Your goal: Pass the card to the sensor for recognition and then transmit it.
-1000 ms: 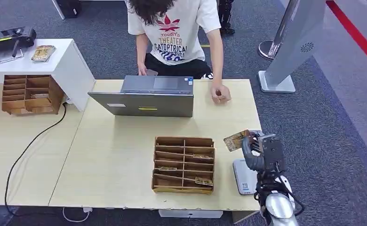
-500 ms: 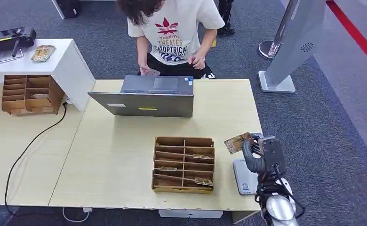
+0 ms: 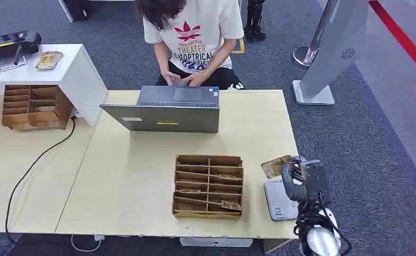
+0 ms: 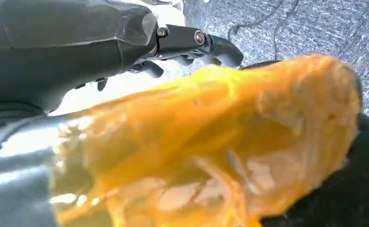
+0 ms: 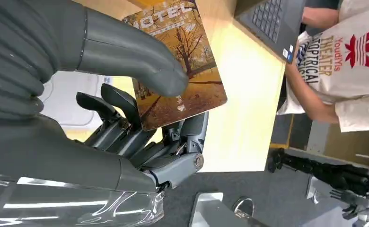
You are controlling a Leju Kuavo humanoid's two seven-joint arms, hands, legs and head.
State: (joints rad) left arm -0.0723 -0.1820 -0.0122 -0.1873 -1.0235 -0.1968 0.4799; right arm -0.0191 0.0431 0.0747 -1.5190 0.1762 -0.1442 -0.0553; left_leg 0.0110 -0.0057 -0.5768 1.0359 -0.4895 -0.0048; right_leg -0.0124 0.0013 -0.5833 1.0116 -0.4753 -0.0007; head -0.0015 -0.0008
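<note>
The right robot hand (image 3: 296, 178) pinches a card (image 3: 274, 165) between thumb and fingers above the white sensor (image 3: 274, 200) at the desk (image 3: 142, 176) edge. Whether the left robot hand (image 4: 126, 42) holds anything, I cannot tell.

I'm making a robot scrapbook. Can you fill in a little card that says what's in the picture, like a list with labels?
Right hand: holds the card between thumb and fingers
Card picture: autumn trees, the word HOTEL
Sensor: flat white pad on the table edge, under the hand
Card position: above the sensor, tilted
Wooden box: middle of the table, a few cards in its slots
Laptop: open, facing the person
Left hand: fingers apart, holding nothing
</note>
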